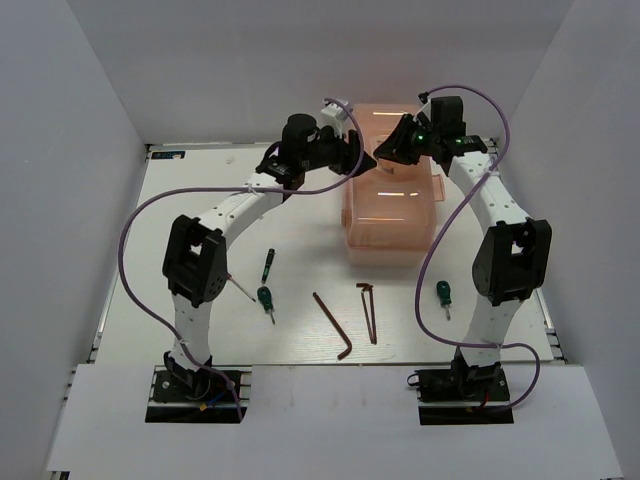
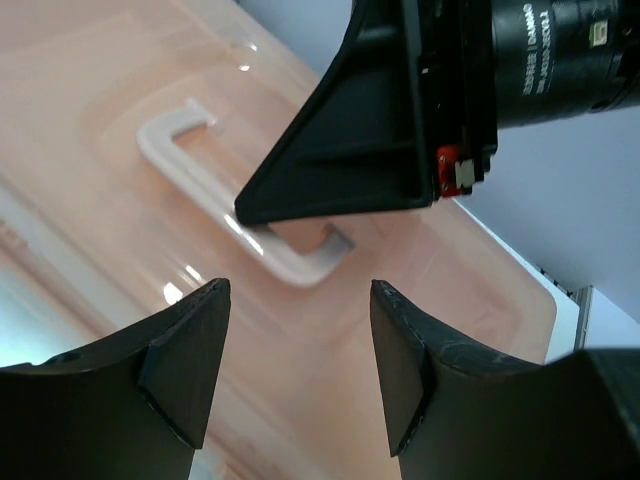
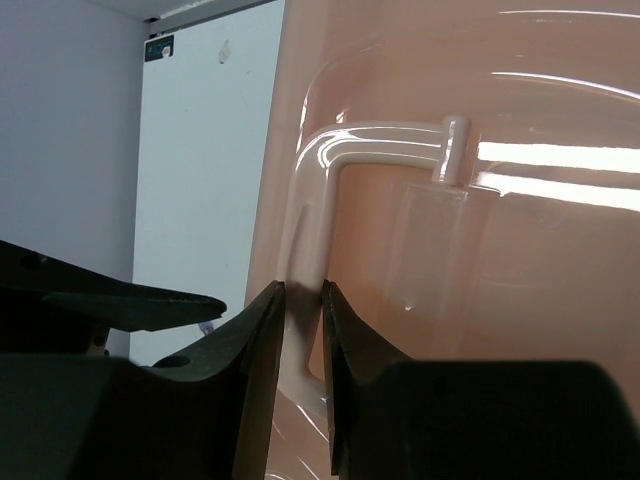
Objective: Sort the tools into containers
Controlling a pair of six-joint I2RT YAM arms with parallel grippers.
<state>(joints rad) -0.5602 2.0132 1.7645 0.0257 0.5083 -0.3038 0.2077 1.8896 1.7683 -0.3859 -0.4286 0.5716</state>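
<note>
The salmon-pink toolbox (image 1: 395,215) stands closed at the back of the table, its white lid handle (image 3: 390,140) on top. My right gripper (image 3: 303,300) is shut on the middle of that handle (image 2: 165,150); the bar fills the narrow gap between its jaws. My left gripper (image 2: 300,300) hovers open over the lid (image 2: 120,90), right beside the right gripper (image 1: 385,158), holding nothing. On the table lie green-handled screwdrivers (image 1: 267,263) (image 1: 265,299) (image 1: 443,295) and two dark hex keys (image 1: 333,325) (image 1: 367,310).
A thin driver (image 1: 240,286) pokes out from under the left arm's elbow (image 1: 195,260). Purple cables loop off both arms. White walls enclose the table on three sides, and the toolbox sits close to the back wall.
</note>
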